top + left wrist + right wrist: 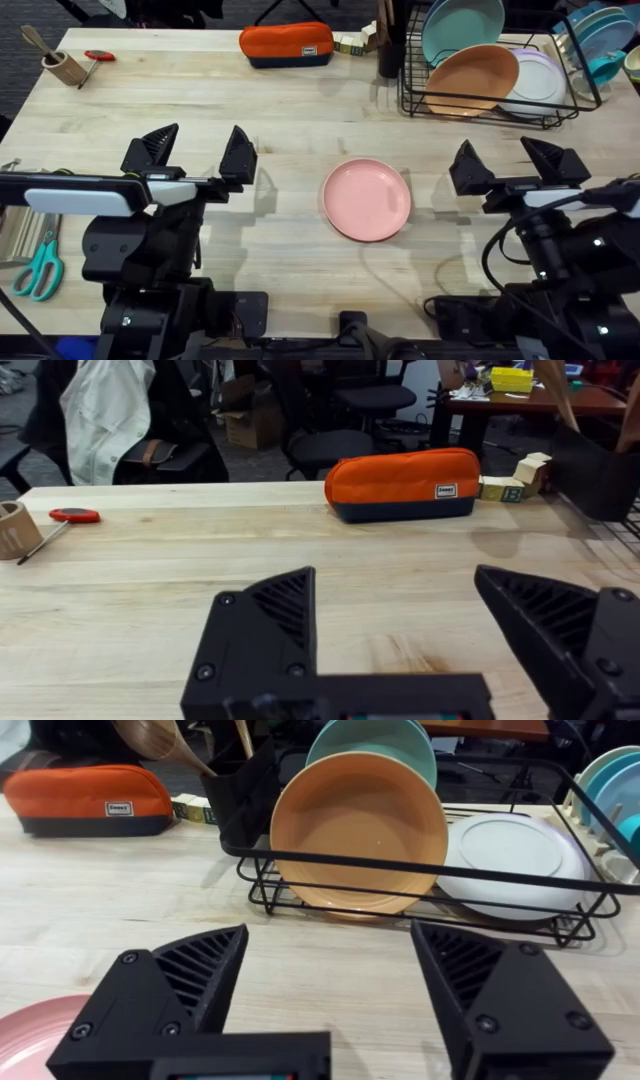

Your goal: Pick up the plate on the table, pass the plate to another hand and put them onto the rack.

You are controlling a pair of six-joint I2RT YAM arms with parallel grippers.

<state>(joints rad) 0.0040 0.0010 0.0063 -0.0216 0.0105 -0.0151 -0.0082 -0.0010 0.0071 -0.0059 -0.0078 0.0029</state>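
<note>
From overhead I see the plate lying flat on the table, near the middle, between my two arms and touched by neither. The left gripper sits to its left with jaws spread wide and nothing between them; the right gripper sits to its right, equally wide open and empty.

My right wrist camera gives me what overhead only hints at: the rack at the far right holds an orange-tan plate leaning upright, a teal plate behind it, and a white plate tilted beside them. A sliver of the pink rim shows beside my finger.

The left wrist camera looks across bare planks to an orange pencil case at the far edge, wooden blocks beside it, and office chairs in the room behind.

Overhead also shows teal-handled scissors at the near left.
</note>
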